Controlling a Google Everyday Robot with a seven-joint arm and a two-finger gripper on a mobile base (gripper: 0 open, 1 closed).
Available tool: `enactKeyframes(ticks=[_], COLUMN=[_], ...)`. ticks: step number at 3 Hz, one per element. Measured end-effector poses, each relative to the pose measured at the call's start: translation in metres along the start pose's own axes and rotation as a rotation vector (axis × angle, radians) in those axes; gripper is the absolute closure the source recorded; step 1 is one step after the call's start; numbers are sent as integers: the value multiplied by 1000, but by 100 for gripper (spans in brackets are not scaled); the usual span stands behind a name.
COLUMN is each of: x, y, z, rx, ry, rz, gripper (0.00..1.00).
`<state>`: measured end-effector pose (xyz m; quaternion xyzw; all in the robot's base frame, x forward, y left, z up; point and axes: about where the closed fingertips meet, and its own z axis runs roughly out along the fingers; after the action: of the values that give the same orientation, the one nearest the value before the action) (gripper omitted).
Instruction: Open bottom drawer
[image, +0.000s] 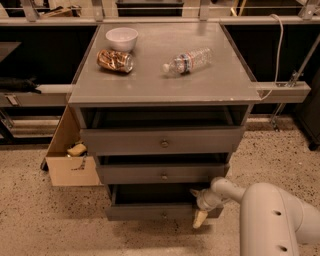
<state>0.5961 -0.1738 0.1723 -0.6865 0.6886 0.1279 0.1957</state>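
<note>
Camera view, lower centre: bottom drawer (145, 212) sits partly out, dark inside showing. At its front's right end is the tool (198, 206); it's open, not gripping.

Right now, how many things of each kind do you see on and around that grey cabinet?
Drawers: 3 (top drawer, middle drawer, bottom drawer)
White bowl: 1
Water bottle: 1
Drink can: 1
Cardboard box: 1
Gripper: 1, at the bottom drawer's right front corner
Total: 8
</note>
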Motion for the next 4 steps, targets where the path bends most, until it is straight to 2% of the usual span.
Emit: enactKeyframes(ticks=[1,2,3,4], x=[1,9,9,3], y=[24,54,70,84], z=[5,10,9,-1], rx=[-70,-161,-200,-204], ry=[14,42,56,38], rz=[-8,-15,-27,-49], gripper=[0,3,26,50])
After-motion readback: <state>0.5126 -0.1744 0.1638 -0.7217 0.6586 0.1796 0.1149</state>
